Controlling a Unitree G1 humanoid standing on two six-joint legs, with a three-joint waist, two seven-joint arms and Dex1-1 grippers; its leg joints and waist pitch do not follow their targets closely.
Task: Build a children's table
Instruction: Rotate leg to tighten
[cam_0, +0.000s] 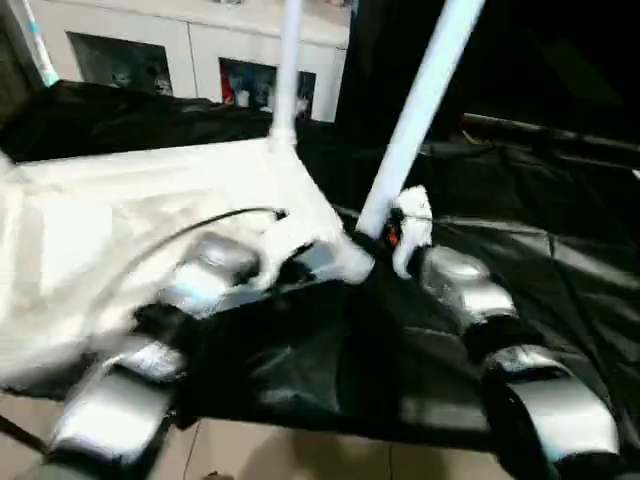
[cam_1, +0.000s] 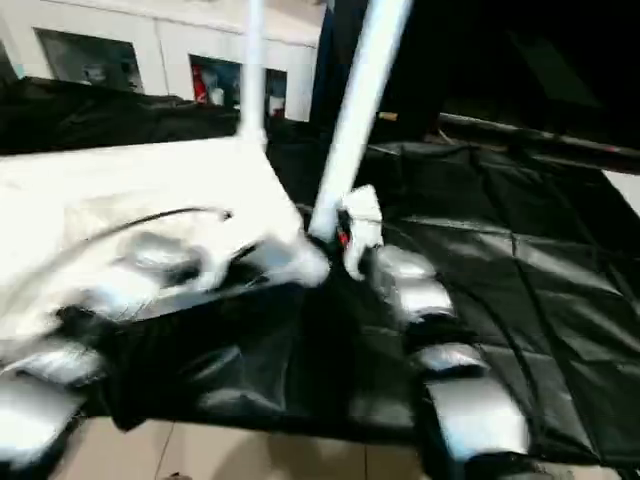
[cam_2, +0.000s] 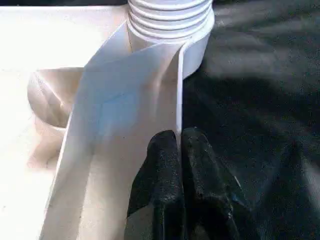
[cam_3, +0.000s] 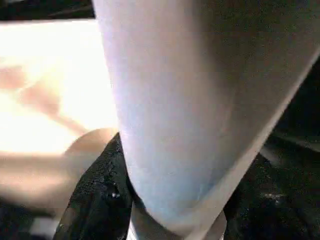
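The big white plastic rectangular table top (cam_0: 120, 230) is seen lying underside up on a surface draped in black sheeting (cam_0: 540, 250), well, that's what the head views give anyway. Two long white cylindrical tube legs are standing up from it: one upright at the far corner (cam_0: 289, 60), and one tilted at the near corner (cam_0: 420, 110).

The right pincer (cam_0: 385, 240) is seen right at the base of that tilted leg. From the right wrist view, the leg (cam_3: 190, 100) is shown close up between two black fingers (cam_3: 95, 200), one on each side, so the tube is being pinched there.

The left wrist view gives something the head views blur out: the left pincer (cam_2: 181, 145) is pressed together on the thin side wall of the table top (cam_2: 178, 100), with a ribbed round corner socket (cam_2: 170, 20) just beyond it and the black sheeting alongside.

A white cabinet with glass doors (cam_0: 180, 55) is seen behind the surface in the head views.
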